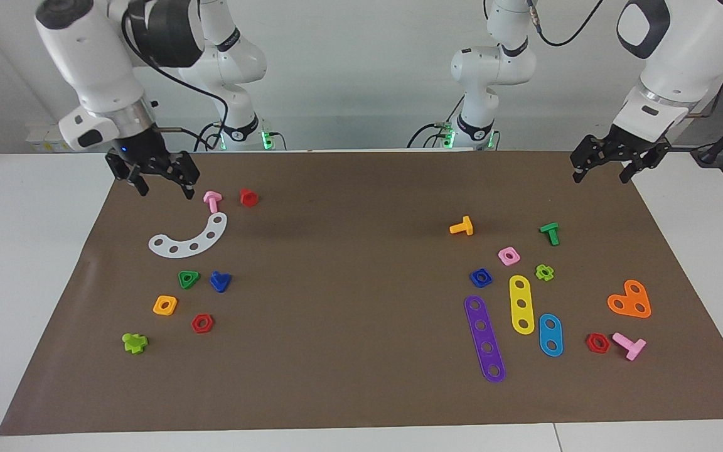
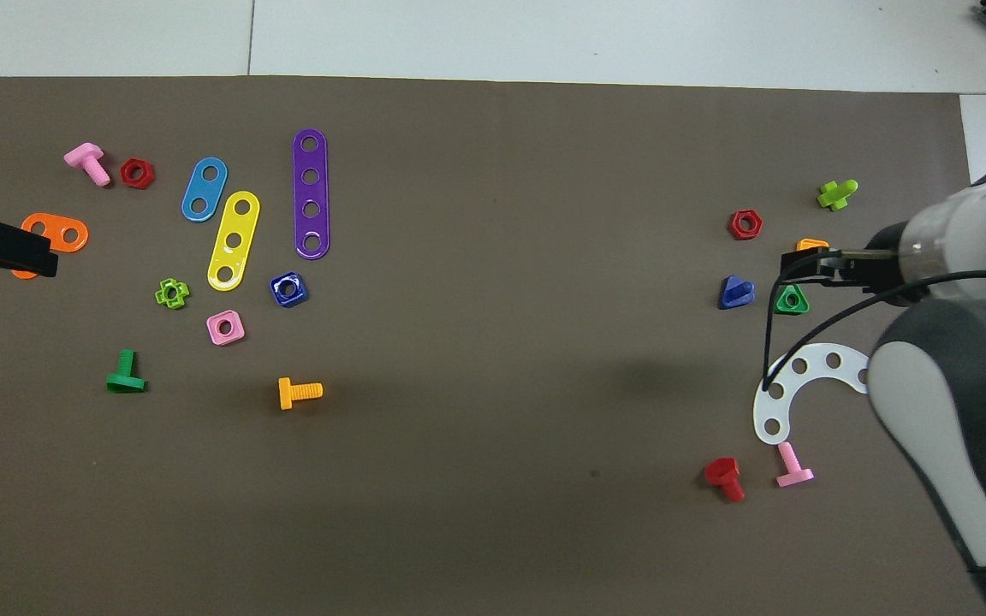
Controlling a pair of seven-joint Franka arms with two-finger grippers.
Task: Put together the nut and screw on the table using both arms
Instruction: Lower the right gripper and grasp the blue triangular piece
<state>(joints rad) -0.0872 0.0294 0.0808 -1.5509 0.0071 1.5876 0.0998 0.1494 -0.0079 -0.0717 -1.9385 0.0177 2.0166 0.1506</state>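
Facing view: right end effector [image 1: 161, 182], fingers apart, hangs over the mat's edge near the white arc [image 1: 189, 237]; left end effector [image 1: 606, 168], also apart, waits.

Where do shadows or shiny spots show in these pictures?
Facing view: a soft dark patch lies on the mat beside the red bolt. Overhead view: a faint shadow nearer the robots than the blue bolt; small white glints on the yellow strip.
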